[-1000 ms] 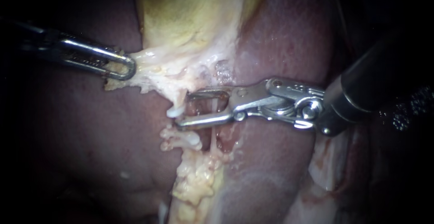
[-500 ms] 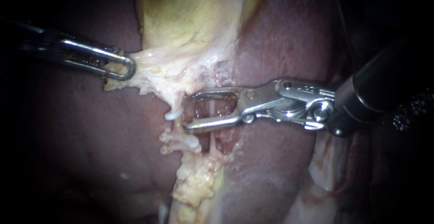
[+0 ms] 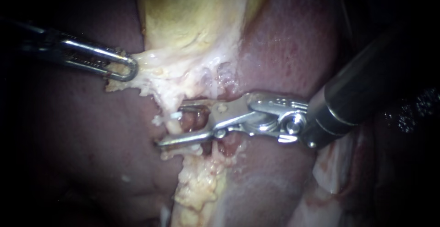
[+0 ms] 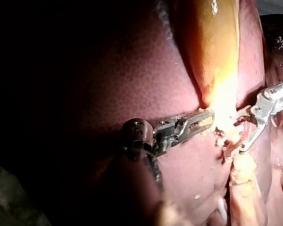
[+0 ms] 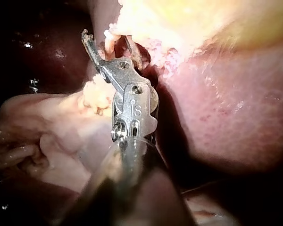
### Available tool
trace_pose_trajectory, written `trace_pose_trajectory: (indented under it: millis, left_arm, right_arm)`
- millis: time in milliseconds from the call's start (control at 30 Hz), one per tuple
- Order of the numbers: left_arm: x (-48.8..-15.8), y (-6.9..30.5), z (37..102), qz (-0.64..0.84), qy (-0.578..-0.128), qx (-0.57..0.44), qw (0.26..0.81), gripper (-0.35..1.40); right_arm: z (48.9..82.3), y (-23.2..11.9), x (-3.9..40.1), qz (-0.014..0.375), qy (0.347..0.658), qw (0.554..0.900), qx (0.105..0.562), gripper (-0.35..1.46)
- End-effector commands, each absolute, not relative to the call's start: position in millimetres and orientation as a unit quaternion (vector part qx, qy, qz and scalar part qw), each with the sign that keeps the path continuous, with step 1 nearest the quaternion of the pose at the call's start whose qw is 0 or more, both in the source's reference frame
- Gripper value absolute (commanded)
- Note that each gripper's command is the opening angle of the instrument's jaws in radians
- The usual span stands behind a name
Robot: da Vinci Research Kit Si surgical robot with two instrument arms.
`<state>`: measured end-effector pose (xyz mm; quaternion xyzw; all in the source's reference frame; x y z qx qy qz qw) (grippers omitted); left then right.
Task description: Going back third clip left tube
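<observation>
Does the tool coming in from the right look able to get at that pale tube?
Probably yes. The right instrument has its jaws open on either side of the tube, nothing covering it; the left instrument grips tissue well clear.

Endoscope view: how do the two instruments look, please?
The left instrument: slim silver pincer with a long slot and rounded end, dark shaft. The right instrument: bright steel pincer with rivets and a hinged wrist, small engraved marks, on a thick dark shaft with a pale ring.
</observation>
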<state>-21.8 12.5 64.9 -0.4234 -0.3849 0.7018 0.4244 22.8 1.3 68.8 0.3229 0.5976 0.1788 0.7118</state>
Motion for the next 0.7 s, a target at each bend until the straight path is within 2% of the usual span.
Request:
trace_pose_trajectory:
  millis: [33, 367, 467, 600, 700]
  left_arm:
    - [-21.8, 12.5, 64.9, 0.702, -0.385, -0.423, 0.424, -0.35]
    - [-21.8, 12.5, 64.9, 0.702, -0.385, -0.423, 0.424, -0.35]
    - [-21.8, 12.5, 64.9, 0.702, -0.385, -0.423, 0.424, -0.35]
    - [-21.7, 12.5, 65.0, 0.702, -0.385, -0.423, 0.424, -0.35]
    - [-21.7, 12.5, 65.0, 0.702, -0.385, -0.423, 0.424, -0.35]
  right_arm:
    - [68.7, 1.3, 22.8, 0.178, 0.598, 0.712, 0.324, 0.5]
    - [69.2, 1.7, 22.7, 0.177, 0.597, 0.71, 0.329, 0.49]
    - [69.5, 1.8, 22.4, 0.191, 0.591, 0.705, 0.342, 0.46]
    - [69.5, 1.9, 22.2, 0.228, 0.572, 0.694, 0.373, 0.45]
    - [69.5, 1.8, 22.1, 0.238, 0.565, 0.692, 0.381, 0.46]
